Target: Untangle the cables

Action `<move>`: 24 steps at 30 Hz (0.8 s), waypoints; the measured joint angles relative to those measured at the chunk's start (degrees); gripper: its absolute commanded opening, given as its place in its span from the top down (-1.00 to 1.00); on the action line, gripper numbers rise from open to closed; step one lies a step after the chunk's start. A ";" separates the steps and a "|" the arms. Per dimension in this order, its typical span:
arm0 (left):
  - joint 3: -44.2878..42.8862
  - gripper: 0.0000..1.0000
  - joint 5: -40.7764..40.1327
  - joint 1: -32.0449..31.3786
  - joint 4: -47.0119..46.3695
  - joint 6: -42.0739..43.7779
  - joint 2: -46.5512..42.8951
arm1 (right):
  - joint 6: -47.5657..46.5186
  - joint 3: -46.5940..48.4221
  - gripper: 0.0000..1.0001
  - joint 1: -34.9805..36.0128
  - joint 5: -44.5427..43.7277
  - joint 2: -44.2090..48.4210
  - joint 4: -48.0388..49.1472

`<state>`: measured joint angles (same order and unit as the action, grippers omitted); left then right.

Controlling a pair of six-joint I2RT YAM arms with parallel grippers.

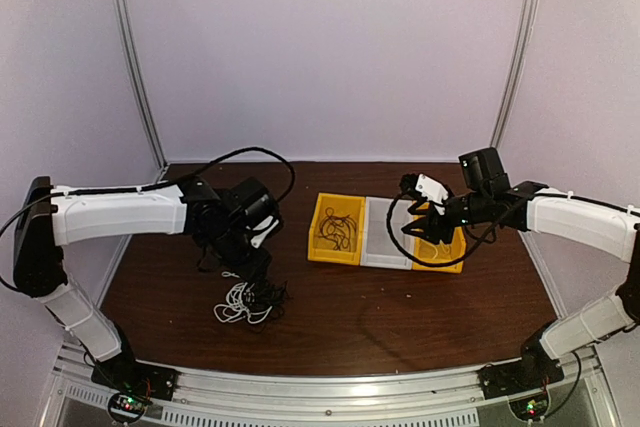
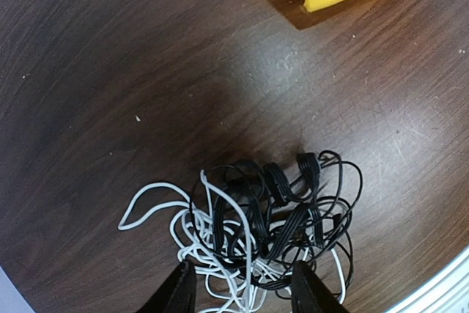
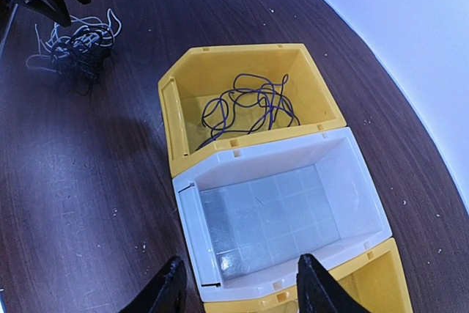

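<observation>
**Left hand set over the knot, ready for a pick**

Left hand (image 2: pixel 245 285) hangs over the tangle (image 2: pixel 256 236), its fingers (image 2: pixel 179 289) spread to either side of the pile's 6 o'clock edge. Several strands lie between them, but my wrist view doesn't show how high the tips are, so I can't say whether they touch.

On the overhead view the tangle sits on the desk (image 1: pixel 400 317) at about 7 o'clock from its middle, well apart from the bins, which lie at 2 o'clock from it. Black cable (image 2: pixel 293 203) bunches toward 3 o'clock of the pile, and white cable (image 2: pixel 150 207) loops out toward 9 o'clock.

To do this pick well, I judge I should catch one colour only. The free white loop at 9 o'clock looks the cleanest target. Pinching mid-pile would likely lift the whole knot. I'd raise slowly and let the rest's weight draw strands apart.

Right hand (image 3: pixel 240 284) is spread and holds nothing, above the white bin (image 3: pixel 352 159). The yellow bin (image 3: pixel 176 86) at its 9 o'clock already holds one loose cable (image 3: pixel 249 104).
</observation>
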<state>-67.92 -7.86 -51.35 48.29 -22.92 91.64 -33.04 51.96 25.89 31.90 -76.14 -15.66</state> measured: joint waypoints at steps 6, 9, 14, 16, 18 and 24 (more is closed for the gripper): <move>0.00 0.41 -1.86 -0.46 0.92 -0.59 0.70 | -0.04 0.00 -0.04 0.00 0.02 0.00 0.00; 0.00 0.53 -2.60 -0.46 1.22 -0.59 1.95 | -0.04 0.00 -0.04 0.00 0.02 0.09 0.00; 0.00 0.80 -3.32 -0.50 1.33 -0.63 3.69 | -0.07 -0.11 -0.04 0.00 0.00 0.98 0.02; -0.04 0.83 -3.56 -0.50 1.36 -0.76 3.72 | -0.07 -0.11 -0.04 0.00 0.02 1.36 0.02; -0.22 0.87 -3.74 -0.52 1.36 -0.83 3.67 | -0.07 -0.20 -0.03 0.00 0.04 1.53 0.07; -2.51 1.00 -4.79 -0.63 2.49 -1.51 0.46 | -0.02 -0.26 -0.03 0.00 0.50 1.57 0.07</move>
<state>-70.43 -12.64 -51.99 50.78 -24.43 92.09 -33.06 51.70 25.89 32.40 -74.56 -15.59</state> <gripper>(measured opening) 0.025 0.517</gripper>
